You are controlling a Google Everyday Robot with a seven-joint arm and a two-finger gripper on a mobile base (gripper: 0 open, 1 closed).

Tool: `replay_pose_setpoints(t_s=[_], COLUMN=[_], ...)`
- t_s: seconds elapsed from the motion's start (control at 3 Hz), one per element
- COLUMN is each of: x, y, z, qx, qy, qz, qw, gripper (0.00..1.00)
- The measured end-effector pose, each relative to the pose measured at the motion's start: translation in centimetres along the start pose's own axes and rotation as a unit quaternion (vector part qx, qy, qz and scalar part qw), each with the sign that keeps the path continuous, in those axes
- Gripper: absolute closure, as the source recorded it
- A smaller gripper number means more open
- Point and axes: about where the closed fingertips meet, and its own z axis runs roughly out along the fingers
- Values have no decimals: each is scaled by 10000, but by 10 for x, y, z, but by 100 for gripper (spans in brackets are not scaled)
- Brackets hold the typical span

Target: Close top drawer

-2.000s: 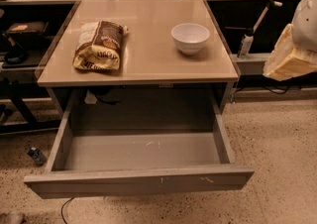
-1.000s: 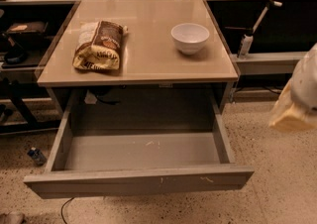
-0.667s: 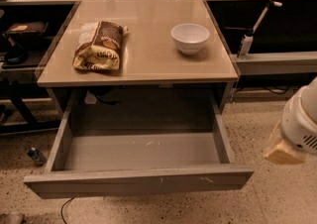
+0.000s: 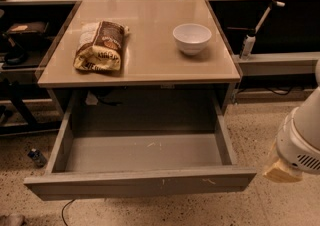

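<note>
The top drawer (image 4: 140, 182) is pulled far out from under the beige table; its plain grey front faces me and carries small pale scratches. Its broad shallow grey tray (image 4: 145, 152) holds nothing. My gripper (image 4: 281, 170) shows as a white arm end with a pale tan tip at the lower right, to the right of the drawer's front right corner, apart from it.
On the beige tabletop (image 4: 150, 60) lie a brown snack bag (image 4: 100, 45) at the left and a white bowl (image 4: 192, 37) at the right. Benches with clutter stand behind. A small blue bottle (image 4: 36, 157) lies on the speckled floor at the left.
My arm has come down along the right edge, from beside the tabletop to level with the drawer front. The drawer, bag and bowl have not moved.
</note>
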Motion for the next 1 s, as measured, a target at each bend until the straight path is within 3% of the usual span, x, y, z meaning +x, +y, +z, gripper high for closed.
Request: replay_pose_setpoints(t_s=[1.0], x=[-18], y=[40], z=[147], qx=[-575], qy=[1], qz=[17], qw=[9983], gripper=[100])
